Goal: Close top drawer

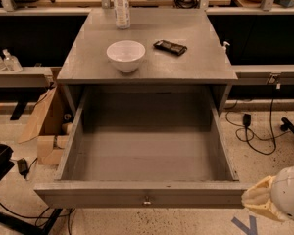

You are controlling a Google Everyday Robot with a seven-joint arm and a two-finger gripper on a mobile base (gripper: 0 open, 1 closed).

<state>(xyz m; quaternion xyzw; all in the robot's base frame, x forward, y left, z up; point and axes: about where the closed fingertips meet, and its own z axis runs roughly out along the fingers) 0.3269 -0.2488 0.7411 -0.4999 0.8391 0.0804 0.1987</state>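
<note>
The pincer (260,203) sits in the lower right corner of the frame, a tan, cloth-like tip on a rounded white housing, just beside the right end of the top drawer (137,196)'s front. It is shut, but I cannot tell whether it touches the wood.

The top drawer fills the centre and lower middle of the frame and is pulled far out of the bench (191,65). It is a wide, deep box of grey-painted wood with a flat matte floor, straight side walls and a small round metal knob (147,200) at the middle of its front.

On the bench's flat grey top, in the upper centre, stand a round, glossy white bowl (125,55), a clear plastic bottle (120,6) behind it, and a flat dark rectangular object (170,47) to the bowl's right. A brown cardboard box (48,126) is on the speckled floor at the left.
</note>
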